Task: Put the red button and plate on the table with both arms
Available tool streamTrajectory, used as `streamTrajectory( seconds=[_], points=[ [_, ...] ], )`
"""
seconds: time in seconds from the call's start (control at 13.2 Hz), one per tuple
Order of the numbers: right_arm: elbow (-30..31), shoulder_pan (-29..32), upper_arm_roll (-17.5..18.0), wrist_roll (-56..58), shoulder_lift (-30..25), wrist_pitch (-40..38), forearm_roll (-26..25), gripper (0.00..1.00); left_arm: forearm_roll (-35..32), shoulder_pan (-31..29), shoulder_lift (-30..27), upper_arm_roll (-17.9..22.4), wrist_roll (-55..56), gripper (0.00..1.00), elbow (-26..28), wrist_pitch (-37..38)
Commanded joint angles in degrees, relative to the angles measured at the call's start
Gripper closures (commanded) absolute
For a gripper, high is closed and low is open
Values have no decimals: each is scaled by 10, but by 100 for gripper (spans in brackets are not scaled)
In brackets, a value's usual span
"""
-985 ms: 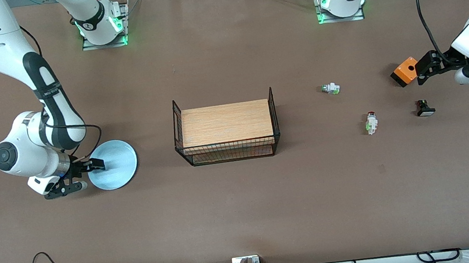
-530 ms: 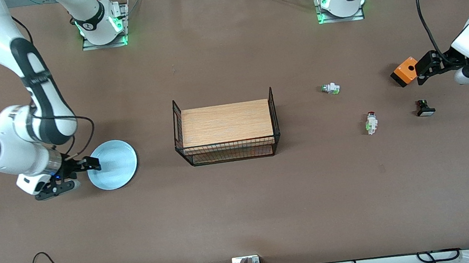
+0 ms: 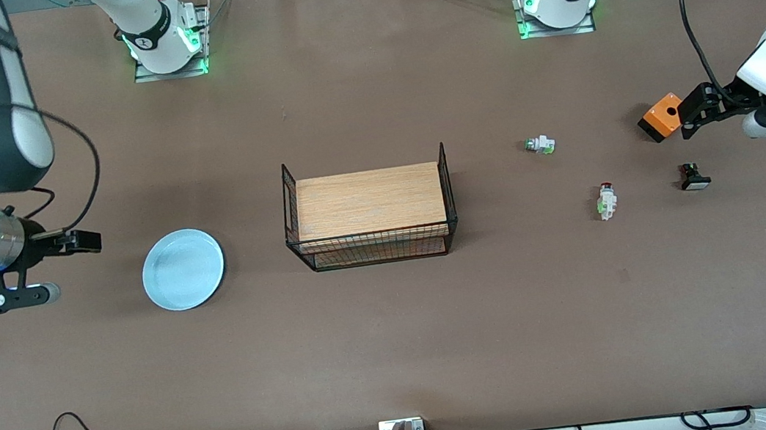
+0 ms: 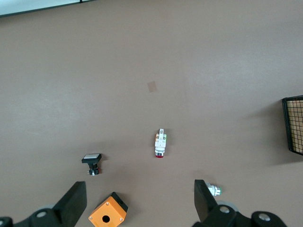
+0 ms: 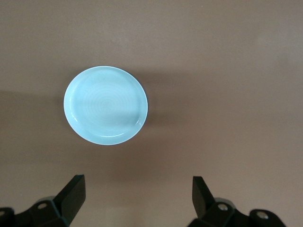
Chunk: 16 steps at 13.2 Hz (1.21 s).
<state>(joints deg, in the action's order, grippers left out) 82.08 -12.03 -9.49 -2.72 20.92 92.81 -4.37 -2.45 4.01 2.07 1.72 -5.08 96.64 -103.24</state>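
Observation:
The light-blue plate [image 3: 183, 269] lies flat on the brown table [image 3: 398, 331] toward the right arm's end; it also shows in the right wrist view [image 5: 105, 105]. My right gripper [image 3: 75, 266] is open and empty, raised over bare table beside the plate, apart from it [image 5: 137, 196]. The red button [image 3: 606, 200] lies on its side on the table toward the left arm's end, and shows in the left wrist view [image 4: 160, 143]. My left gripper [image 3: 714, 119] is open and empty, up over the orange box [image 3: 662, 117], and waits [image 4: 139, 201].
A wood-topped black wire rack [image 3: 369, 209] stands mid-table. A green-capped switch [image 3: 539, 145] lies farther from the camera than the red button. A black switch [image 3: 693, 177] lies beside the red button, nearer the left arm's end. Cables run along the front edge.
My right gripper has left the plate's rim, risen and drawn away toward the right arm's end. The plate stays in place. The left arm has not moved.

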Motion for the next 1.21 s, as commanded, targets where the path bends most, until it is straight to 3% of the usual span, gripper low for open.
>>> streamTrajectory(
  seconds=[0.0,0.3,0.53,1.14],
  points=[
    [-14,5,0,-19,-21,-35,3,0,-2,1,3,1,-11,0,-8,4],
    [-16,24,1,-18,-85,-96,15,0,-2,2,3,1,-11,0,-8,3],
    [-12,74,6,-19,-120,-118,77,0,-2,2,3,1,-11,0,-8,4],
    [6,148,81,28,-164,-137,75,0,-2,2,3,1,-11,0,-8,3]
  ],
)
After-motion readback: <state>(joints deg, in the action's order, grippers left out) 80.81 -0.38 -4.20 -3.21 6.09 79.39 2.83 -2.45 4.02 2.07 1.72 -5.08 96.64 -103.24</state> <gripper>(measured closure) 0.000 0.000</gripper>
